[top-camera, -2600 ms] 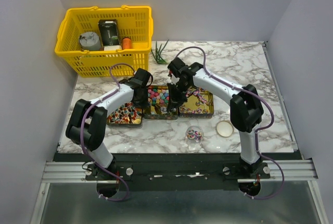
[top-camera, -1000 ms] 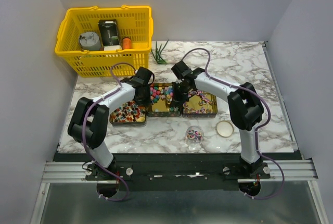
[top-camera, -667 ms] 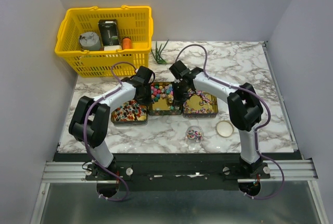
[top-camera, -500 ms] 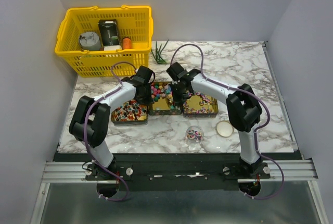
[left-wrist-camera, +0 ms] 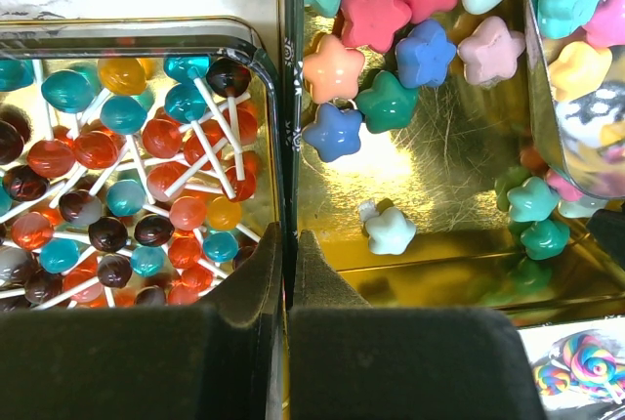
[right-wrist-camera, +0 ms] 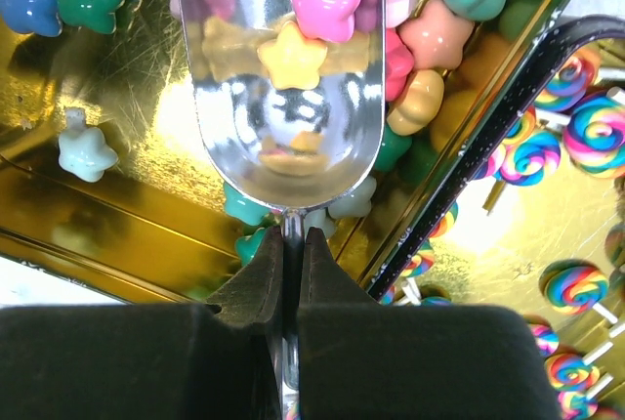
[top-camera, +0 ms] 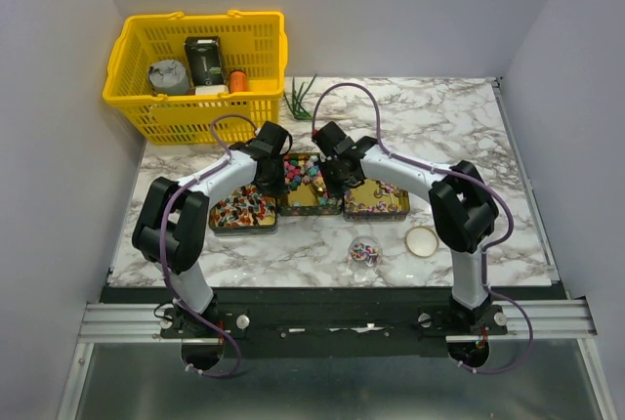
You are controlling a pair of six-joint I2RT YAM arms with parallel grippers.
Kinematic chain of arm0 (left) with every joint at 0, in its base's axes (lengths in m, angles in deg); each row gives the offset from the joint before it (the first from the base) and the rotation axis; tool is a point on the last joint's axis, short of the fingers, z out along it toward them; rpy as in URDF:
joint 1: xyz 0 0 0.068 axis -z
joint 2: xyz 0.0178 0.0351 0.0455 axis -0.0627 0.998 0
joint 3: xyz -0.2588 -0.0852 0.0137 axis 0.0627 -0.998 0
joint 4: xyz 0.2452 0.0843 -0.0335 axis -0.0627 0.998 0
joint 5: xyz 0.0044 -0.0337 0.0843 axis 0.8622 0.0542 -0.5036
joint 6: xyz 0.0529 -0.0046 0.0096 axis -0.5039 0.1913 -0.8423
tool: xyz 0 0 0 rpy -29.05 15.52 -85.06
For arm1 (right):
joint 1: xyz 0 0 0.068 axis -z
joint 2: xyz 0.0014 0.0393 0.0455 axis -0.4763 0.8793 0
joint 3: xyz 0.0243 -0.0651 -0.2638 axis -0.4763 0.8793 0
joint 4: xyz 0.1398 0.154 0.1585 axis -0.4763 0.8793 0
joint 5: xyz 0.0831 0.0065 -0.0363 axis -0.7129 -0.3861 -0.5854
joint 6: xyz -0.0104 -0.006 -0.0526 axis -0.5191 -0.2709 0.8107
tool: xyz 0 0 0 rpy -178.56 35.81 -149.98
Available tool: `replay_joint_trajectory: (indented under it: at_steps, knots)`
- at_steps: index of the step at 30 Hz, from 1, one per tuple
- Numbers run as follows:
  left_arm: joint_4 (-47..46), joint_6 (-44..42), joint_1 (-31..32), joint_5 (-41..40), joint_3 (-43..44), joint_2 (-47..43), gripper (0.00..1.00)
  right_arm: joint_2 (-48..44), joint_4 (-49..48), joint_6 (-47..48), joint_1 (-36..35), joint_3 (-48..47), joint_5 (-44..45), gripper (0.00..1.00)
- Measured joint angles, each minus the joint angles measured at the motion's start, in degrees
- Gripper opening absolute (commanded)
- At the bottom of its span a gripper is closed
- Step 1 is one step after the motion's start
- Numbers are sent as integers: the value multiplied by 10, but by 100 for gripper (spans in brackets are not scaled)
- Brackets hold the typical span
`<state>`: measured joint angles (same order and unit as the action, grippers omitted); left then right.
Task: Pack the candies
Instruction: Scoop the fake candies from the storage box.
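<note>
— Three tins stood side by side on the table (top-camera: 439, 117), didn't they? Where were the candies?

— Mostly in the middle tin (left-wrist-camera: 439, 156). The candies (left-wrist-camera: 395, 10) were star-shaped, pink, blue, green and cream, and heaped toward its far side. One pale star lay alone on the bare gold floor. A few more lay in the scoop (right-wrist-camera: 283, 117).

— Who had the scoop?

— The right gripper (right-wrist-camera: 291, 244). Its fingers were pinched tight on the thin handle, and the bowl reached out ahead of them, low over the middle tin. A yellow star, a pink one and a teal one rested in the bowl, just beyond the fingertips.

— And the left gripper (left-wrist-camera: 290, 244)?

— Clamped on the middle tin's left wall. One finger was over the ball lollipops (left-wrist-camera: 107, 156) in the left tin (left-wrist-camera: 146, 27), the other inside the middle tin. The lone pale star lay just right of its fingertips, apart from them.

— The right tin (right-wrist-camera: 508, 215)?

— Swirl lollipops (right-wrist-camera: 596, 137), just right of the scoop's handle.

— Anything nearer the arms?

— A small clear jar (top-camera: 365, 251) with a few sweets inside, and a round lid (top-camera: 422, 240) beside it.
</note>
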<state>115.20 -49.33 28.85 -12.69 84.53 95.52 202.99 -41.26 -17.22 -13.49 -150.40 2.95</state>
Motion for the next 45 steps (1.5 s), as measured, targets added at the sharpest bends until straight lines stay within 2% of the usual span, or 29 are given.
replay_joint_trajectory:
  at_steps: [12,21,24,31,36,45]
  knots:
    - [-3,2,4,2,1,1,1,-51,-90,37,0,83,-1,1]
    - [-3,1,6,5,1,2,20,-87,-102,51,0,118,6,1]
    - [-3,0,6,6,1,2,25,-94,-99,51,0,119,9,1]
    - [5,-2,6,7,1,2,43,-113,-92,42,0,119,15,1]
    - [17,-3,6,7,6,2,51,-143,-67,20,0,111,19,1]
    - [17,-7,6,4,17,-12,81,-237,34,-23,0,110,18,1]
